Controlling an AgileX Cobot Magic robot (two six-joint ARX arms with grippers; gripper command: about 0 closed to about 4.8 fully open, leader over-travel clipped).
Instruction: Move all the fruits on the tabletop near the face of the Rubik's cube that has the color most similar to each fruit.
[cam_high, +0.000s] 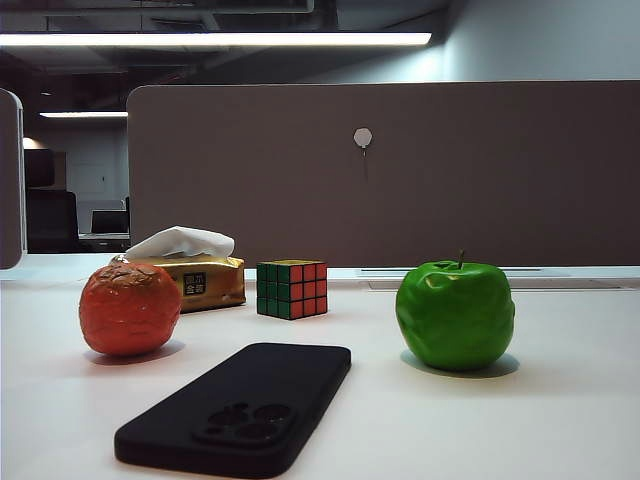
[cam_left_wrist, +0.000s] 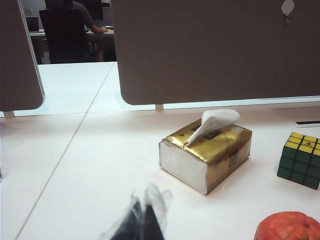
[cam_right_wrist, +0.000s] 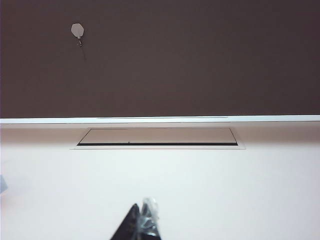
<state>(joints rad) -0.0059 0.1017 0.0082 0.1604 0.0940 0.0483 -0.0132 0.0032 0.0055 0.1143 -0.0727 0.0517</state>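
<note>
On the white tabletop (cam_high: 560, 420) the Rubik's cube (cam_high: 291, 288) stands at the middle, green face toward the left and red face toward the right. The wrinkly orange (cam_high: 130, 308) sits at the left, the green apple (cam_high: 455, 314) at the right. The left wrist view shows the cube (cam_left_wrist: 301, 160) with a yellow top, and the orange (cam_left_wrist: 289, 226) partly cut off by the picture's edge. My left gripper (cam_left_wrist: 143, 212) is shut and empty, short of the tissue pack. My right gripper (cam_right_wrist: 141, 216) is shut, with nothing held, over bare table. Neither gripper appears in the exterior view.
A gold tissue pack (cam_high: 195, 272) lies behind the orange, left of the cube. A black phone (cam_high: 240, 405) lies face down in the foreground. A grey partition (cam_high: 400, 170) closes off the table's back edge, with a cable slot (cam_right_wrist: 157, 137) before it.
</note>
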